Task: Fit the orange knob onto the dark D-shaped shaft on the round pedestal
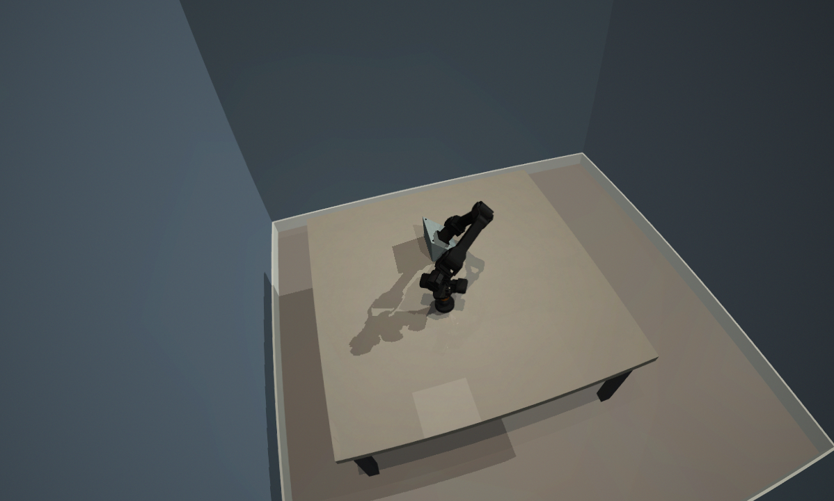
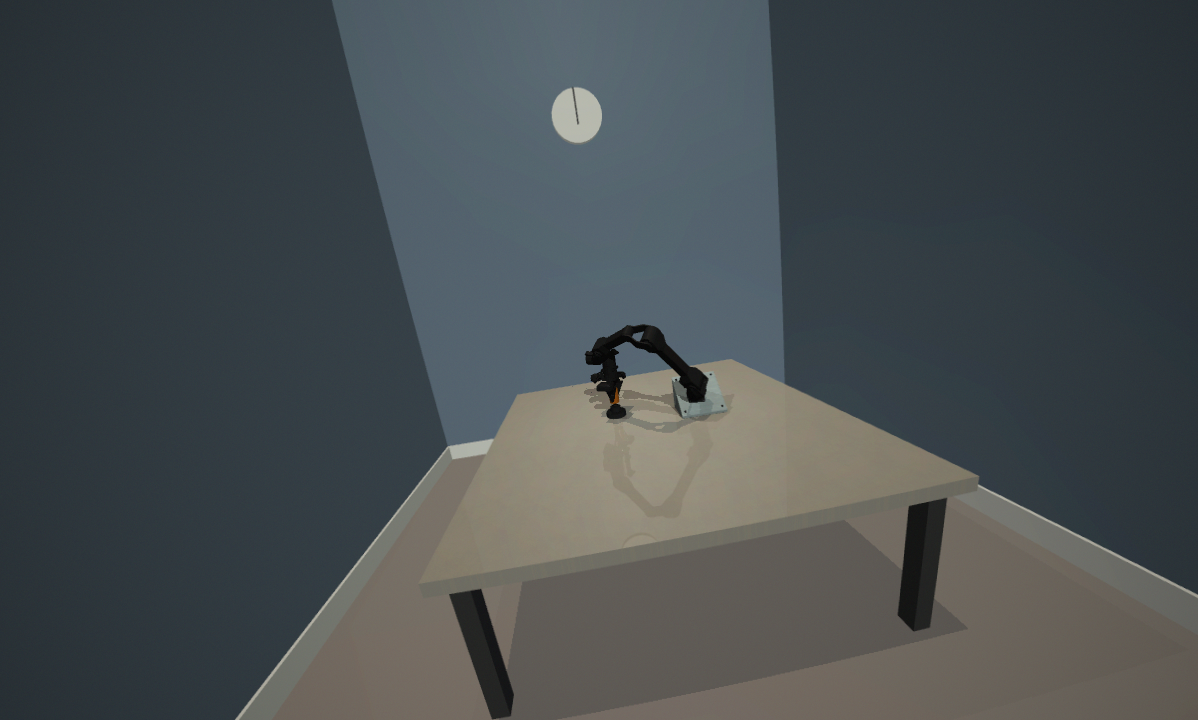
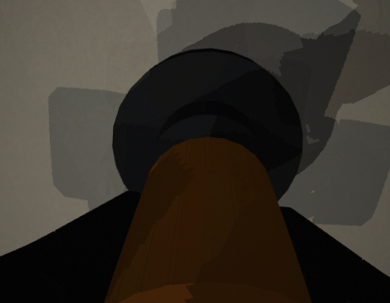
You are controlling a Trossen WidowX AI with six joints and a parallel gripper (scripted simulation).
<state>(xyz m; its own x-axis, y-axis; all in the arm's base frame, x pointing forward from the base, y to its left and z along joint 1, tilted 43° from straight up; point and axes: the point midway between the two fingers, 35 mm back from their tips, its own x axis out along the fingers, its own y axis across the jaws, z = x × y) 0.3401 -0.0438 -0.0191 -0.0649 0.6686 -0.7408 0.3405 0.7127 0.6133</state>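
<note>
The orange knob (image 3: 207, 219) (image 2: 616, 395) stands upright between the two black fingers. My gripper (image 3: 207, 214) is shut on it. The round dark pedestal (image 3: 203, 76) (image 2: 616, 412) (image 1: 445, 307) stands on the table, directly beneath the knob, and in the wrist view its top shows beyond the knob's lower end. The knob hides the shaft and its own hole, so the flat sides cannot be seen. Whether the knob touches the pedestal or stands a little above it cannot be told.
The arm's pale base plate (image 1: 429, 239) (image 2: 716, 404) stands tilted on the beige table (image 1: 532, 298) (image 2: 764, 465), behind the pedestal in the top view and to its right in the exterior view. Arm shadows fall across the table around the pedestal.
</note>
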